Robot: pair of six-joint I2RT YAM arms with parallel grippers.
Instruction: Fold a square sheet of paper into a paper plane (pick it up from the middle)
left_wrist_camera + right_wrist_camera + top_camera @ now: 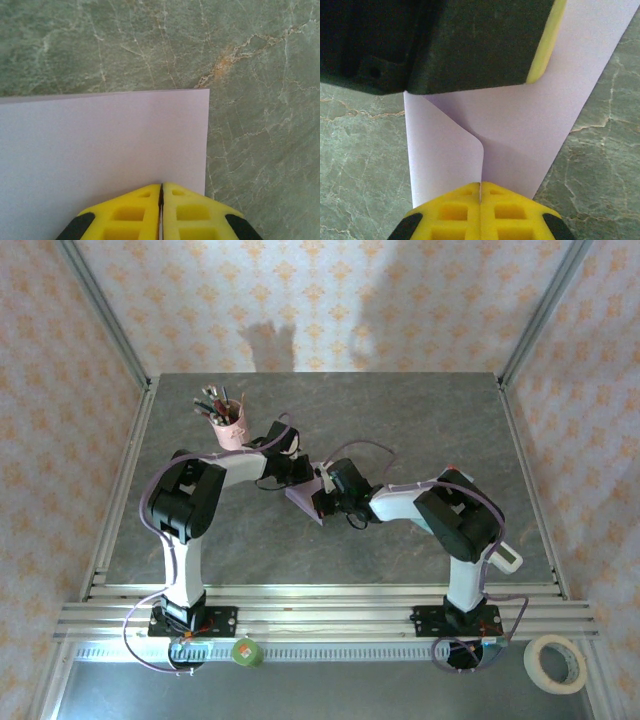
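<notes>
The square sheet of paper (303,502), pale lilac, lies at the table's middle between both arms. My left gripper (296,472) is slightly open, with its yellow fingertips down on the flat sheet (100,150) near its right edge. No fold shows at the left gripper's (161,186) tips. My right gripper (322,492) is shut on a raised flap of the sheet (445,150), which curls up into the right gripper (480,184). The left arm's dark housing (470,45) hangs over the sheet's far part. Nothing here has the form of a paper plane.
A pink pen cup (230,427) stands at the back left, close to the left arm. A tape roll (556,663) and a green object (246,652) lie in front of the rail. Metal frame posts (105,315) and patterned walls bound the grey stone table (430,420).
</notes>
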